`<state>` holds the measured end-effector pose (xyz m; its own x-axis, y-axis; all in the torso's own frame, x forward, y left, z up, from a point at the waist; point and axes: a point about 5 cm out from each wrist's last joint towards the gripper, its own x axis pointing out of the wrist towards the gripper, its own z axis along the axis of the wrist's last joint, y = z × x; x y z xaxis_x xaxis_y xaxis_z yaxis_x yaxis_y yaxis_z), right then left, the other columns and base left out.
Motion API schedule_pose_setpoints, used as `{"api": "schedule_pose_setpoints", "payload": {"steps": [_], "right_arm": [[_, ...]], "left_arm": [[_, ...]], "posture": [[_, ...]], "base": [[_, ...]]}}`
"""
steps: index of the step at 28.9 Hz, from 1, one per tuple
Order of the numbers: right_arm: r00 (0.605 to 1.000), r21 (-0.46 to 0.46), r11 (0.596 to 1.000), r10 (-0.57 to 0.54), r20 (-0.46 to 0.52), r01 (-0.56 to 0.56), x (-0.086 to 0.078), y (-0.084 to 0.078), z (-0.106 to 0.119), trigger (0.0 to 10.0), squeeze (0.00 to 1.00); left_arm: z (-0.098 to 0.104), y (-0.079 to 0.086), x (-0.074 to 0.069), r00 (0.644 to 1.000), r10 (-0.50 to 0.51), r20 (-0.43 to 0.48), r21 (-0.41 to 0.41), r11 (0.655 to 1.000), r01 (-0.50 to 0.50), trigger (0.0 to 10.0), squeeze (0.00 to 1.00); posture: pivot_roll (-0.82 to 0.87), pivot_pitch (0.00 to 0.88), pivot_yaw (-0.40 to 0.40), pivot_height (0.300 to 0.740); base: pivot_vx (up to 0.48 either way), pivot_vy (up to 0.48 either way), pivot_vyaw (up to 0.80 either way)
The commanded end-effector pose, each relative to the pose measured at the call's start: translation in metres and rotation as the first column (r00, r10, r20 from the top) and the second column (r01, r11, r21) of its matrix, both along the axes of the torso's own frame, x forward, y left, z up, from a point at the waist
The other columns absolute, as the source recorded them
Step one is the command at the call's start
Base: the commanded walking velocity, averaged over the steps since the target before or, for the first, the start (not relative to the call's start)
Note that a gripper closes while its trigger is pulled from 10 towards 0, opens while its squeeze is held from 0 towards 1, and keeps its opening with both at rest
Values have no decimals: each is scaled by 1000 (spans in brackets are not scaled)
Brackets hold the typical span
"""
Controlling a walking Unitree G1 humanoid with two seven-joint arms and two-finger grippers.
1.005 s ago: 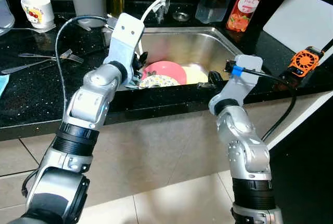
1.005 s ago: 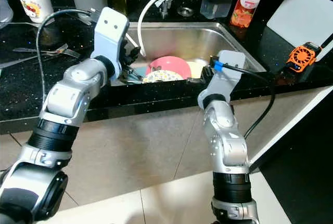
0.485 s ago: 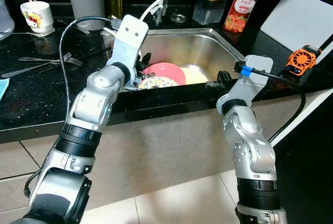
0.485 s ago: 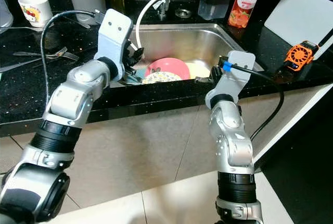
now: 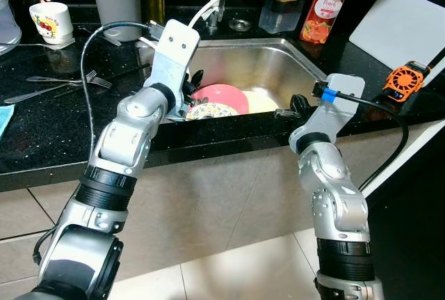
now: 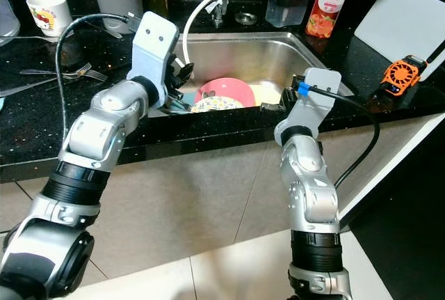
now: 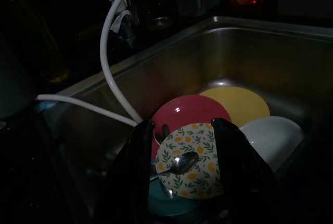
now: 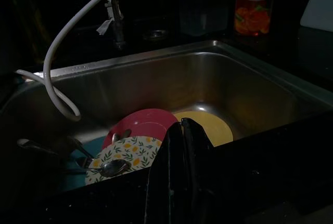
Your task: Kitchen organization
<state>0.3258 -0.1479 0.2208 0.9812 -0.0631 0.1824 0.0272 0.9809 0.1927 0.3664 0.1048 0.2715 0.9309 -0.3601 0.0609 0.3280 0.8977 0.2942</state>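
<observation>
Left wrist view: left pincer (image 7: 179, 146) wide above spoon (image 7: 176, 164) on floral plate (image 7: 200, 159), barely higher than before; right pincer (image 8: 180, 146) closed, idle; grasp pending.

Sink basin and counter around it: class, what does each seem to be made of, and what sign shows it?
Sink basin: likely stainless steel with a brushed finish, silvery grey with soft reflections. Counter: probably polished black granite or a similar stone, glossy and dotted with pale flecks.

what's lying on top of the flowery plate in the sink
A spoon rests on the floral plate. A teal dish peeks from beneath; the rest underneath is covered.
</observation>
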Motion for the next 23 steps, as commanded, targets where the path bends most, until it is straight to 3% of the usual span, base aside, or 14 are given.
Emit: {"api": "schedule_pose_setpoints", "payload": {"steps": [1,23], "right_arm": [[1000,-2,1000,-8,8,8,2,-3,1,10000,0],[1000,2,1000,6,5,-6,0,2,0,10000,0]], "left_arm": [[1,-5,1,1000,-9,7,8,1000,9,10000,0],[2,-2,1,1000,5,11,12,1000,-5,10000,0]], "posture": [[163,0,-59,740],[172,0,-62,740]], "base": [[0,0,0],[0,0,0]]}}
